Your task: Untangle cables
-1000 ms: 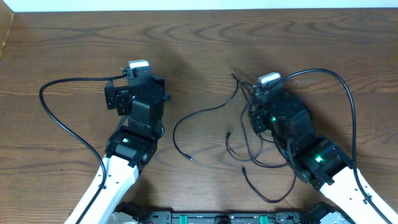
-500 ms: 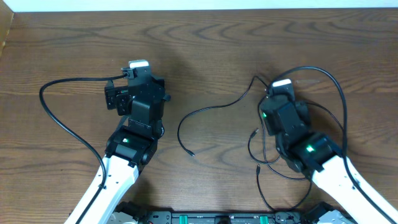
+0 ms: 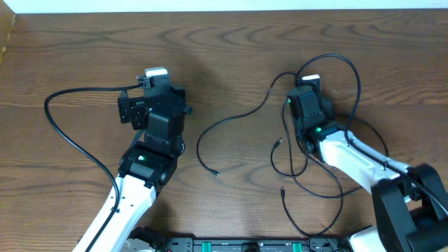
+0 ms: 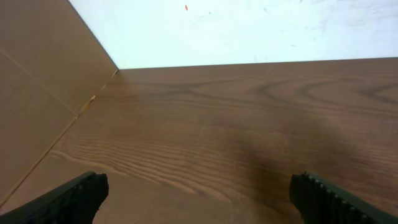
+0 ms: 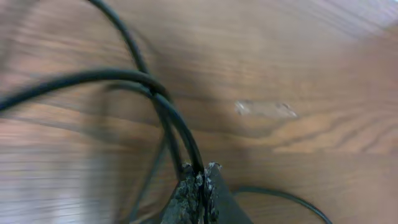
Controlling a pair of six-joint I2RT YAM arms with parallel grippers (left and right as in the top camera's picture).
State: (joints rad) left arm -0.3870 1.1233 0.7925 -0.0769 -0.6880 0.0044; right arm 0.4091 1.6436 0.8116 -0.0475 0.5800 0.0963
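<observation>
Thin black cables point(image 3: 241, 120) lie spread over the wooden table, from a loose plug end point(image 3: 216, 173) at the middle to loops point(image 3: 308, 185) beneath the right arm. My right gripper point(image 3: 308, 82) is over their upper end. In the right wrist view it point(image 5: 200, 177) is shut on black cables point(image 5: 134, 78) that rise from its tips and curve off to the left. My left gripper point(image 3: 155, 77) stands apart on the left. In the left wrist view it point(image 4: 199, 202) is open, its fingertips point(image 4: 71, 196) wide apart over bare wood.
A thicker black arm wire point(image 3: 59, 122) loops left of the left arm, and another point(image 3: 353, 73) arches over the right arm. A cardboard wall point(image 4: 37, 93) stands at the table's left edge. The far edge point(image 3: 224, 11) meets a white wall.
My right arm has swung round with the cables in its grip, dragging their loops across the table and spreading them. The long cable's curve shifted slightly. The left arm has not moved.
</observation>
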